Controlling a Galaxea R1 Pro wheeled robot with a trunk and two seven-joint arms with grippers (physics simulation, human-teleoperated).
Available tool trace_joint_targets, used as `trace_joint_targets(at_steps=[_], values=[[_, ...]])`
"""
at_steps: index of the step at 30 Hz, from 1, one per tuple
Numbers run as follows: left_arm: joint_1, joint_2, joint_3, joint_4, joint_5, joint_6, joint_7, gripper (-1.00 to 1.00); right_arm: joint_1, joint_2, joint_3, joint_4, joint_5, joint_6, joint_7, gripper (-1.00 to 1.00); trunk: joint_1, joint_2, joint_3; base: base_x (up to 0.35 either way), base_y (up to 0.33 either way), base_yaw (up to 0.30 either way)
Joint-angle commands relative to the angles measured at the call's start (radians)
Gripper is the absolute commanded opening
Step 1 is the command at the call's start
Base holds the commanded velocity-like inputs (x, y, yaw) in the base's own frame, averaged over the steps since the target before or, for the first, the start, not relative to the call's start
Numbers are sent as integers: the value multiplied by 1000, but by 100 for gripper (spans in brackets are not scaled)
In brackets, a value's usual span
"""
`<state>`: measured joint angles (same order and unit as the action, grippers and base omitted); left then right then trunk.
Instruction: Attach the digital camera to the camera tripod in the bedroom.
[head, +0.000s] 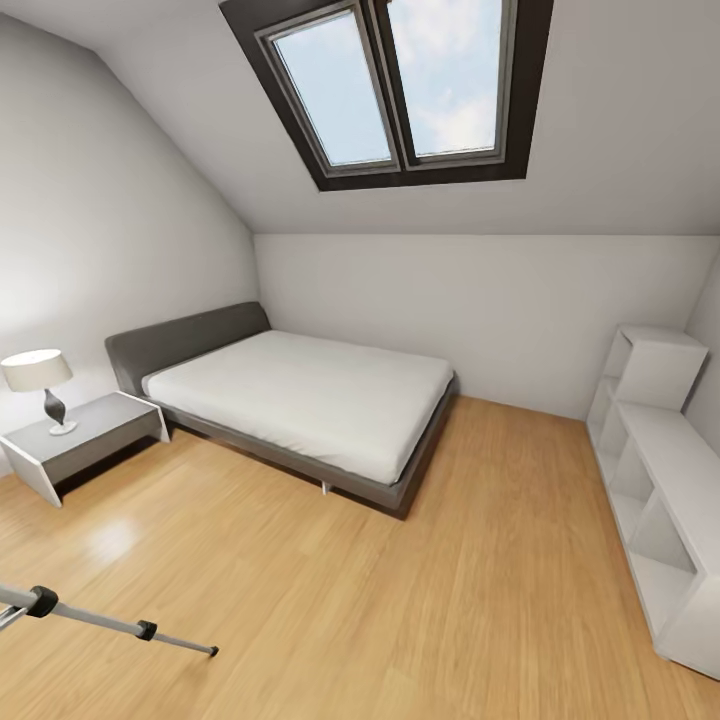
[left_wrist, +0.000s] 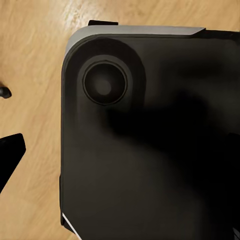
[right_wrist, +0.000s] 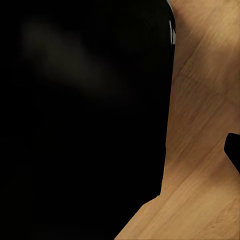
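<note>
Looking across the bedroom from the head view, a low grey bed (head: 300, 400) with a white mattress sits against the far wall under a white sloped ceiling, and a dark-framed double skylight (head: 400, 85) shows blue sky and cloud. Beside the headboard, at the left, a grey nightstand (head: 80, 440) carries a small lamp (head: 42, 385) with a white shade. White open shelving (head: 655, 490) runs along the right wall. The light wood floor (head: 400, 600) fills the lower half of the picture.

At the lower left corner, one thin silver leg of the tripod (head: 100, 620) slants across the floor, with black joints along it and a black foot resting on the wood; the rest of the tripod is cut off by the edge. It stands well apart from the bed.

The left wrist view shows a dark rounded body (left_wrist: 150, 140) with a round disc set in it, close over the floor, plus a small black foot-like tip at the edge; I cannot tell what it is. The right wrist view shows a black mass (right_wrist: 80, 120) over the same wood. Neither picture makes clear whether the grippers are apart or together.
</note>
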<state>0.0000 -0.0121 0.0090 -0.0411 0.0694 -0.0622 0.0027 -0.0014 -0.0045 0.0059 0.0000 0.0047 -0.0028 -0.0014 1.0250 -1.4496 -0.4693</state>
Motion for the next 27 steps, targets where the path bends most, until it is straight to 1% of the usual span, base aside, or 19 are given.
trace_joint_targets(at_steps=[1,14,21,27], values=[[0,0,0,0,7,-2,0,100,0,0,1,0,1,0,0,100,0,0,-1,2,0,0],[0,0,0,-1,6,-2,0,100,0,0,0,0,0,-1,0,100,0,0,-1,0,1,0],[0,0,0,-2,6,-2,3,100,0,0,0,0,0,0,0,100,0,0,-1,0,94,0],[0,0,0,-2,6,-2,3,100,0,0,0,0,0,0,0,100,0,0,-1,0,32,0]])
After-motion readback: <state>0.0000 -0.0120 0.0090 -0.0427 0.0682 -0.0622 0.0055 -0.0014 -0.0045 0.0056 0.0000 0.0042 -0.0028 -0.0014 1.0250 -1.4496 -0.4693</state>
